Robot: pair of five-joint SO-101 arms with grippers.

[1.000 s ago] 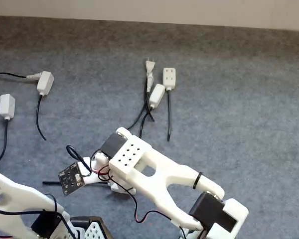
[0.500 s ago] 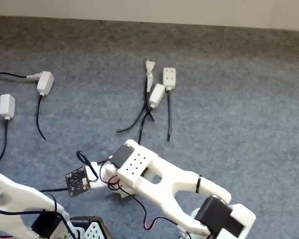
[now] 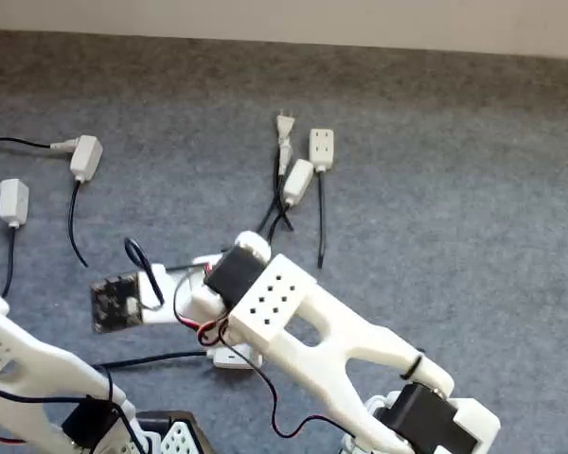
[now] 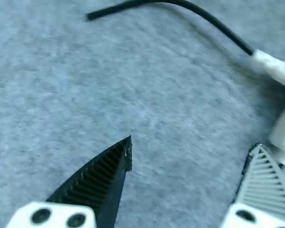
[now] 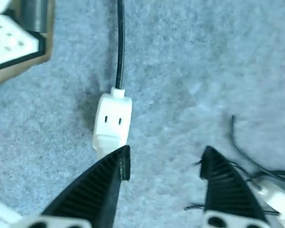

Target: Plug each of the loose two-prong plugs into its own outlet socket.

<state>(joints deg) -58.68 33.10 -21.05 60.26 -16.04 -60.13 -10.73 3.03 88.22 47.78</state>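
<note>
Grey carpet covers the tabletop [image 3: 473,218], and the near socket [image 5: 113,121] serves as the landmark. It is a white block with two narrow slots on its upward face. Its long axis lies in line with the black cord [image 5: 119,42] that leaves one short end. From above it lies partly hidden under the right arm [image 3: 303,322].

The right hand [image 5: 166,152] is well above the table, rising away from the near socket, its jaws spread apart and holding nothing. The dark finger's tip only overlaps the socket's free end in the wrist view.

The left hand [image 4: 194,143] is also spread wide over bare carpet. A white cord fitting [image 4: 275,71] on a black lead lies beside its pale finger. I cannot tell whether this belongs to the near socket.

Well beyond the near socket, toward the far edge, lies a two-prong plug [image 3: 284,123]. It is white and slim, its prongs point away from the arms, and its long axis runs the same way. Just beside it rests a far socket [image 3: 321,148], slots up, and a tilted white body [image 3: 297,182]. Their black cords trail back toward the near socket.

Far off to the left of the near socket sit two more white bodies [image 3: 85,156] [image 3: 12,200], each with cords.
</note>
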